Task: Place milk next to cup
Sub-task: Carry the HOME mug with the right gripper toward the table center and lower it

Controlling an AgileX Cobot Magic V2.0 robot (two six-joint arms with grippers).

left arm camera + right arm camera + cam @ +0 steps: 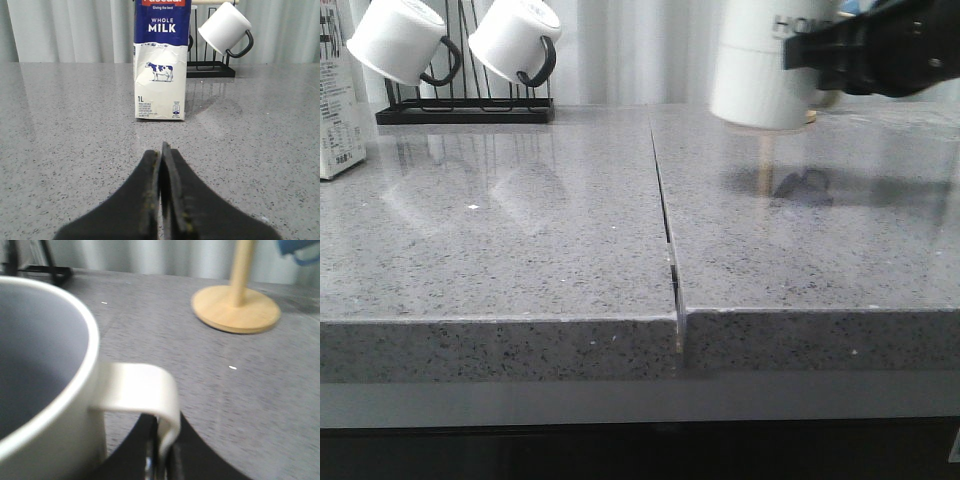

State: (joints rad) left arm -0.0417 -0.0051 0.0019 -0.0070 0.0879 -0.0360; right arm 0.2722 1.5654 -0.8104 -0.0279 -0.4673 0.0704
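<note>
Milk (161, 60) stands upright on the grey counter (520, 260), at the far left edge in your front view, where only a strip of the carton shows. In the left wrist view you see its front face with the blue band, the cow picture and "1L". Just behind it, to one side, is the black rack (465, 105) with two small white mugs (400, 40) with black handles hanging from it.

Your left gripper (161, 155) has its two fingers pressed together with nothing between them. It points at the carton, well apart from it, low over the counter.

Your right gripper (162, 450) is closed on the handle of the cup (765, 70); the fingers pinch the upper part of the handle. In the front view the cup with "HOME" hangs upright above the counter at the right rear, not touching it, and it looks blurred. Behind it you see a wooden stand (235, 305) with a round base and an upright pole.
</note>
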